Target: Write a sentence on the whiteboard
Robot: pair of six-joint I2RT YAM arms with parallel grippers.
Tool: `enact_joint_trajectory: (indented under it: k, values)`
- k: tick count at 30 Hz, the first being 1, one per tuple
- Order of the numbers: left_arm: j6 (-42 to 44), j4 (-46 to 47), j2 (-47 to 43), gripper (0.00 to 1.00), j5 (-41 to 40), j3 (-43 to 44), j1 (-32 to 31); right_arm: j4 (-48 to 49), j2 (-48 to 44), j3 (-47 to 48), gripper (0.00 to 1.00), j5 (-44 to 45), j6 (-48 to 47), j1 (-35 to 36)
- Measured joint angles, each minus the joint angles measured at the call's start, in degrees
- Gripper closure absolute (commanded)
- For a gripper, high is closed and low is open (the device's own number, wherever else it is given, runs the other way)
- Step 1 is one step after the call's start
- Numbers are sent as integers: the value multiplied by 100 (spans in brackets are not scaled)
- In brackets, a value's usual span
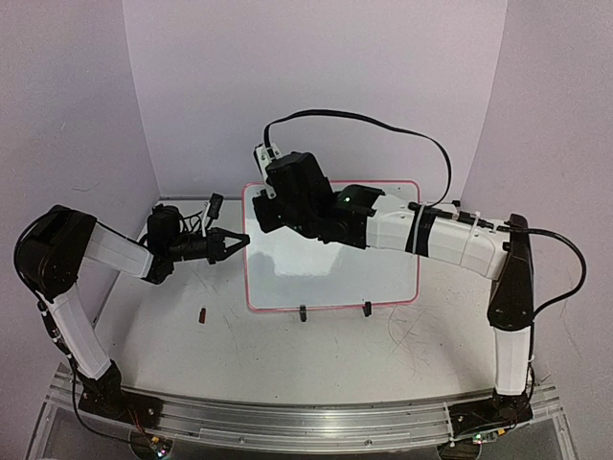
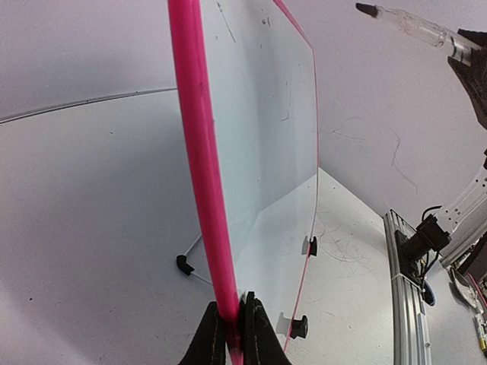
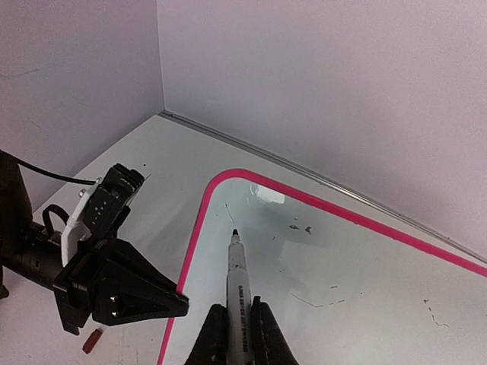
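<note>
The whiteboard [image 1: 335, 273] stands tilted on the table, white with a red-pink frame. My left gripper [image 2: 232, 308] is shut on the frame's left edge [image 2: 199, 152]; it also shows in the right wrist view [image 3: 179, 302]. My right gripper [image 3: 237, 304] is shut on a white marker [image 3: 237, 285], uncapped, with its black tip [image 3: 234, 232] at the board's upper left, well off the surface. A short thin stroke [image 3: 230, 214] lies just beyond the tip. No line of written words shows on the board, only faint specks. My right arm [image 1: 316, 206] hides the board's top part from above.
Two black clip feet [image 1: 303, 312] [image 1: 366, 309] hold the board's lower edge. A small red-brown cap [image 1: 202, 314] lies on the table left of the board. Walls close in at the back and both sides. The tabletop [image 1: 287, 355] is scratched.
</note>
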Motion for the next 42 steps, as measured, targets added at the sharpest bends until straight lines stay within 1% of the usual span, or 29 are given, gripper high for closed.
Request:
enact_joint_trajectory:
  k: [9, 22, 31, 42]
  values:
    - [15, 1, -51, 100, -89, -69, -33, -54, 157, 93, 100, 239, 0, 10]
    - [17, -3, -90, 100, -128, -73, -59, -80, 358, 387, 100, 281, -9, 10]
    - [17, -3, -90, 100, -128, -75, -59, -183, 494, 459, 100, 227, -7, 10]
    - [17, 1, -92, 100, -132, -97, -59, -260, 496, 445, 100, -47, 7, 10]
